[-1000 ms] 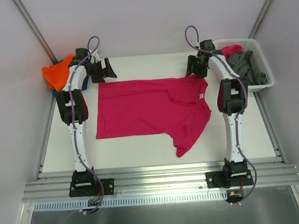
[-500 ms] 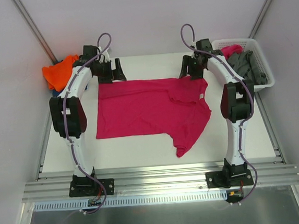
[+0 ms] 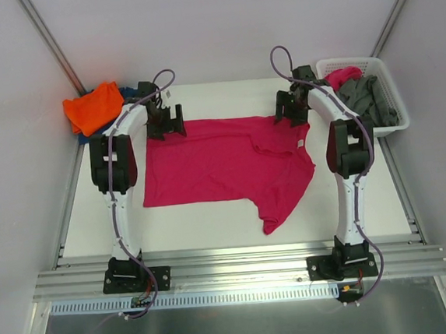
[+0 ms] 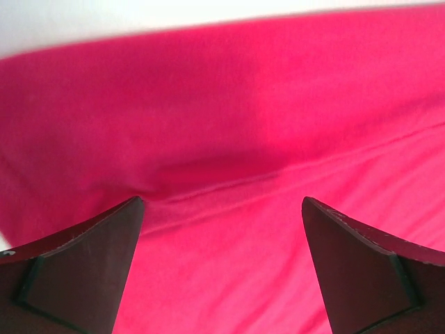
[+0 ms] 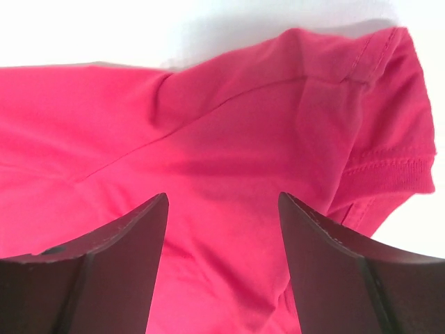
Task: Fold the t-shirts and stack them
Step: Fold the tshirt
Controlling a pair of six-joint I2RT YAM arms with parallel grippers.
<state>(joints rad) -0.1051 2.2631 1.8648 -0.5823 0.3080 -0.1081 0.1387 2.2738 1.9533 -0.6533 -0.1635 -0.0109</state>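
A large magenta-pink t-shirt lies spread on the white table, one sleeve trailing toward the near edge. My left gripper hovers open over its far left corner; the left wrist view shows pink cloth and a seam between the spread fingers. My right gripper stands open over the far right corner, above a sleeve hem, nothing pinched. An orange t-shirt lies folded on a dark blue one at the far left. Grey t-shirts and another pink one sit in the basket.
A white lattice basket stands at the far right edge of the table. Metal rails frame the table on both sides and along the near edge.
Both arms have come a little toward the near edge, onto the pink shirt's far corners; the left gripper moved right off the orange stack. The shirt itself has not shifted.
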